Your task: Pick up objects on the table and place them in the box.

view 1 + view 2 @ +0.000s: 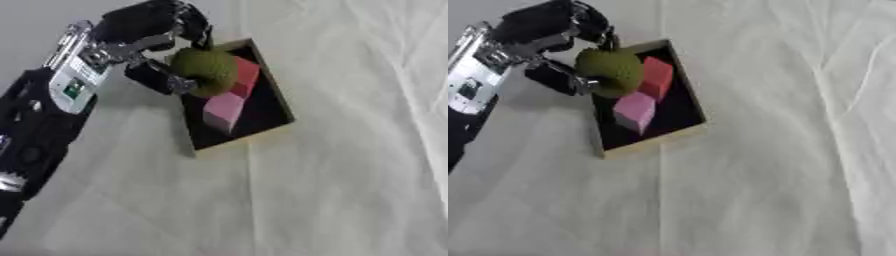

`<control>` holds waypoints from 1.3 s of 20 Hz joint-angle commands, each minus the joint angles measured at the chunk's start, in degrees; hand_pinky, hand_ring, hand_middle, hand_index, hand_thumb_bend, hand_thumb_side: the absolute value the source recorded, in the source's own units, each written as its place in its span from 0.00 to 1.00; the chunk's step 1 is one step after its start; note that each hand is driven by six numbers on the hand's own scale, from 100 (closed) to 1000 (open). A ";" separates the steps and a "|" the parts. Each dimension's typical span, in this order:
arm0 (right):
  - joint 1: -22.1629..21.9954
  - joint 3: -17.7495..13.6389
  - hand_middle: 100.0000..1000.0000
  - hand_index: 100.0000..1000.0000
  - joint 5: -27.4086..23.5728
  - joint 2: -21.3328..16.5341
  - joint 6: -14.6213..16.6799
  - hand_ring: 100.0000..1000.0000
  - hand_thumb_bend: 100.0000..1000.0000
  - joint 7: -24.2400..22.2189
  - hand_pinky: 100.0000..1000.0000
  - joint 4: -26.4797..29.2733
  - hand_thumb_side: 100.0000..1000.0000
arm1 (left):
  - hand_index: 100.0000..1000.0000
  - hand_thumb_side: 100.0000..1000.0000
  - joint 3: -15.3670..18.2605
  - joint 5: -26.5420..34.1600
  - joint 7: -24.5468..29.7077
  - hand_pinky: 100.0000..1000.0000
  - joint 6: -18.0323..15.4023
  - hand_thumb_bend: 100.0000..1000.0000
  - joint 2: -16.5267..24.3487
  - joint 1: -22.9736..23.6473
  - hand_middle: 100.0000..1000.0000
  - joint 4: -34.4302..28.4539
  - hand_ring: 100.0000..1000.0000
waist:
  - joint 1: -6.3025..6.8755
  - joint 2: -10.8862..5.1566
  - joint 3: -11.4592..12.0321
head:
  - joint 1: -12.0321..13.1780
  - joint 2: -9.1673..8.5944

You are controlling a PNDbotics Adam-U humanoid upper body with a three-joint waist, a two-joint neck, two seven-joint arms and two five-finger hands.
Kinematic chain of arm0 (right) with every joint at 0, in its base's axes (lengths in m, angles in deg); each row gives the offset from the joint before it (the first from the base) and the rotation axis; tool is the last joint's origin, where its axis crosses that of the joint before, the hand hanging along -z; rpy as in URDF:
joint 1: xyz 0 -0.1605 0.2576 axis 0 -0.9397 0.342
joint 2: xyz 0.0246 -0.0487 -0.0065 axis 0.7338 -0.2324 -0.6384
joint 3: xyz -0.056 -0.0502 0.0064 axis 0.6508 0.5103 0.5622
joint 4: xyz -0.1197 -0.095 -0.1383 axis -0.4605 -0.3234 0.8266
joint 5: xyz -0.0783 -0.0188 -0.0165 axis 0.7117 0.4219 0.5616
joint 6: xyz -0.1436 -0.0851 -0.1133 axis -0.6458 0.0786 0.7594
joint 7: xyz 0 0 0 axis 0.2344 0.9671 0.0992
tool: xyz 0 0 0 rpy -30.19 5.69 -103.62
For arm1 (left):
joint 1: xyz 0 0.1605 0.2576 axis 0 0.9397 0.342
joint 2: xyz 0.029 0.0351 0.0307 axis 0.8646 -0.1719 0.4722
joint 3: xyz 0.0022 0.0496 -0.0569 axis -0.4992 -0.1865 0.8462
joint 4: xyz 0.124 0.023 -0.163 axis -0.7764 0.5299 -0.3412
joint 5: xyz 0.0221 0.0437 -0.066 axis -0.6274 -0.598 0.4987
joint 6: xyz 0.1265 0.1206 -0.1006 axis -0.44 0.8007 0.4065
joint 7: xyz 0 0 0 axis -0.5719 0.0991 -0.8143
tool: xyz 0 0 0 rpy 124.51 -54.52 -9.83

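A shallow box with a black inside and tan rim lies askew on the white cloth. Inside it lie a red block and a pink block. My left hand comes in from the upper left and hangs over the box's left rim. Its fingers and thumb are curled round a round green fruit-like object, which sits above the box's upper left part and hides part of the red block. My right hand shows in neither view.
White wrinkled cloth covers the table all round the box, with folds running down the right side. My left forearm stretches down the left edge of the view.
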 commanded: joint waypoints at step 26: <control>0.12 -1.43 0.73 0.79 -0.46 -0.94 -0.47 0.80 0.00 -1.03 0.88 0.11 0.47 | 0.95 0.17 3.47 -25.93 -6.46 0.95 -5.77 0.00 0.53 1.28 0.89 5.05 0.94 | 0.23 -0.59 -0.46 | -1.14 -0.19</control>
